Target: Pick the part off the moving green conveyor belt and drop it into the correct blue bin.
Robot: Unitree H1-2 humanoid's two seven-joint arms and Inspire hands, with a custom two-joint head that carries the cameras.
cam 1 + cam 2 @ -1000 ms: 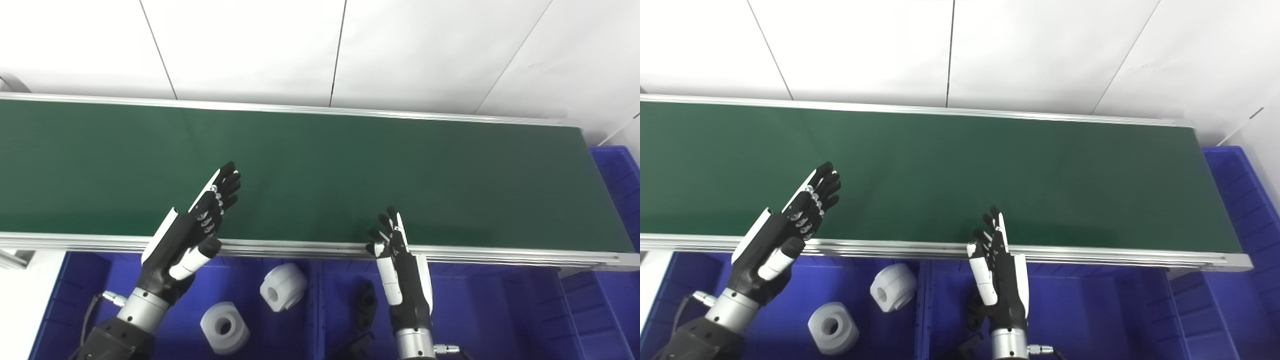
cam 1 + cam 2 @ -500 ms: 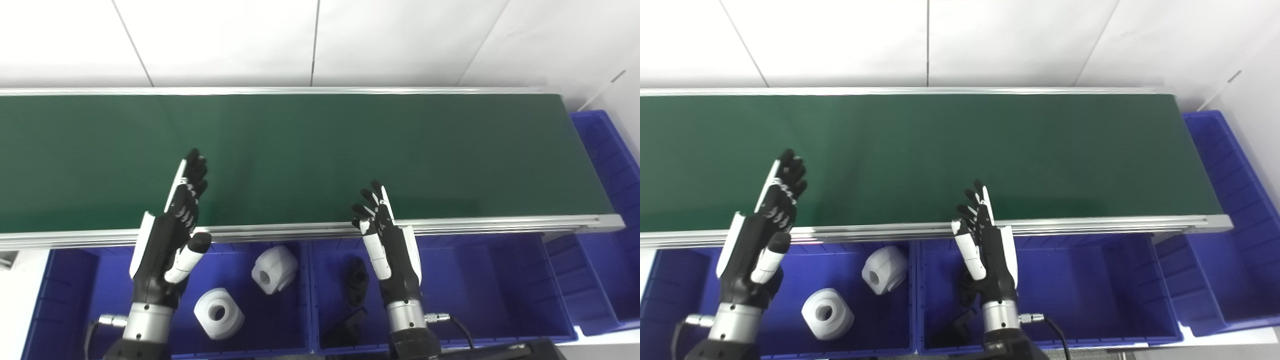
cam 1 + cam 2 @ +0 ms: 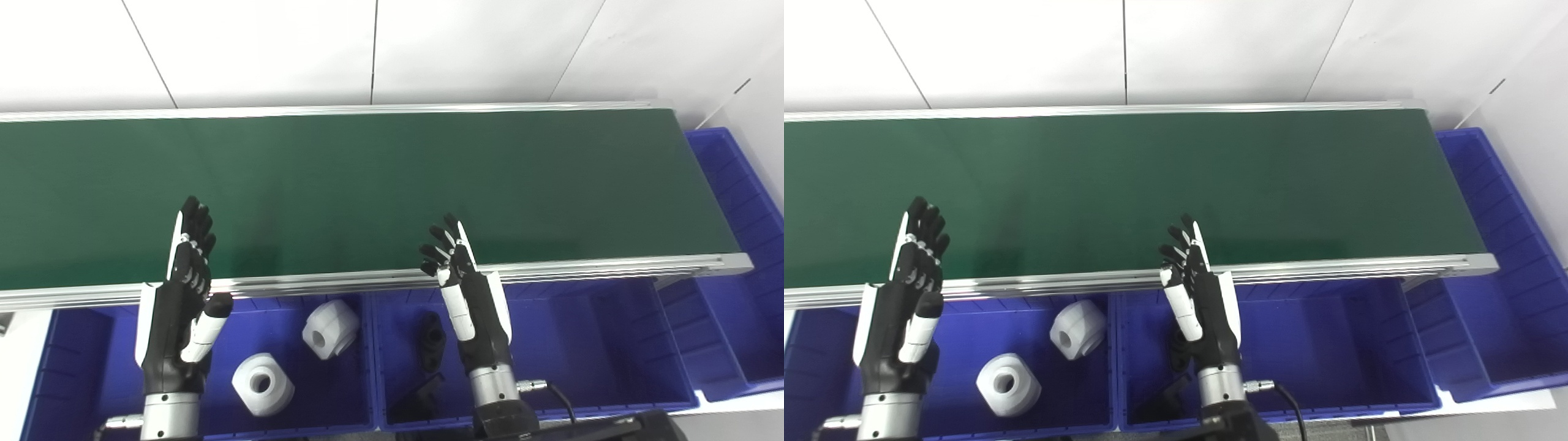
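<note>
Long dark green conveyor belt (image 3: 380, 177): matt, smooth, faintly sheened rubber-like surface. Silver belt side rail (image 3: 367, 280): brushed metal, ribbed, mildly reflective. Deep blue rectangular bins (image 3: 582, 343): moulded plastic, smooth with slight gloss. Two white rounded cylindrical parts with bored centres (image 3: 262, 384) (image 3: 329, 320): plastic, satin finish. Small black part (image 3: 432, 340): dull, material unclear. Left robot hand (image 3: 180, 306) and right robot hand (image 3: 468, 288): black matt shells with glossy white plastic panels; wrists polished metal. White wall panels (image 3: 478, 49): smooth, matt.

Both the left hand (image 3: 903, 300) and right hand (image 3: 1197, 294) hover empty, fingers spread, at the green conveyor belt's (image 3: 1127, 184) near edge.
</note>
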